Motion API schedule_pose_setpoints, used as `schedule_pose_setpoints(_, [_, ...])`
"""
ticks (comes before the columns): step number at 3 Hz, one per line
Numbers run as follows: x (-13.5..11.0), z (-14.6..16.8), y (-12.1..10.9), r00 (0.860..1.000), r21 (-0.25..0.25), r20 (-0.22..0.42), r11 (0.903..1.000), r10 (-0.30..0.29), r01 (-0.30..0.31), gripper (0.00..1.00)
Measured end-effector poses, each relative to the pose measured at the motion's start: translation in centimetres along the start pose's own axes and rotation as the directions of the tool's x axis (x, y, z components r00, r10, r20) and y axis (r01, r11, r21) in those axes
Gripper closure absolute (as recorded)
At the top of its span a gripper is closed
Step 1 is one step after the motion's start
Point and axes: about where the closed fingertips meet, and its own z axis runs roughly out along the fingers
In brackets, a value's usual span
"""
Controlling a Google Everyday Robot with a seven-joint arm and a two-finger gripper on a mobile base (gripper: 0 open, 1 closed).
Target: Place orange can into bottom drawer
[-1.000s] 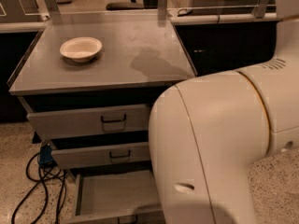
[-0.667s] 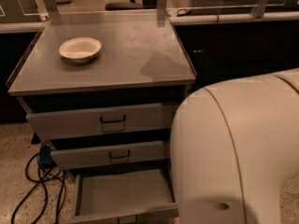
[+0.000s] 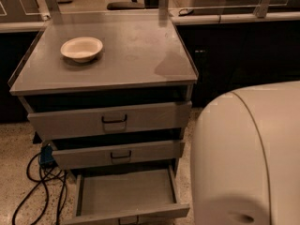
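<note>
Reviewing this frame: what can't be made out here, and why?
- Gripper: not in the camera view; only the white arm housing shows, filling the lower right.
- Orange can: nowhere visible, so whether it is held cannot be told.
- Bottom drawer: open, but its front is cut by the lower edge.
- Floor right of the cabinet: hidden behind the housing.

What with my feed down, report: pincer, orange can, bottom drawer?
Pincer out of view; only white arm housing shows, lower right. Orange can not in sight. Bottom drawer pulled open, nothing blocking it.
</note>
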Motion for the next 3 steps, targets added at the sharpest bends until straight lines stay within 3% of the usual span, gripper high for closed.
schedule_pose_setpoints(1, [4.0,-2.7,0.7,0.995,0.018,-0.051,0.9963,0.085,-0.084,1.00])
schedule_pose_setpoints(2, [7.5,-4.7,1.8,0.989,0.021,-0.058,0.9909,0.134,-0.133,1.00])
schedule_pose_setpoints(3, [7.4,-3.7,1.4,0.988,0.023,-0.051,0.9894,0.144,-0.143,1.00])
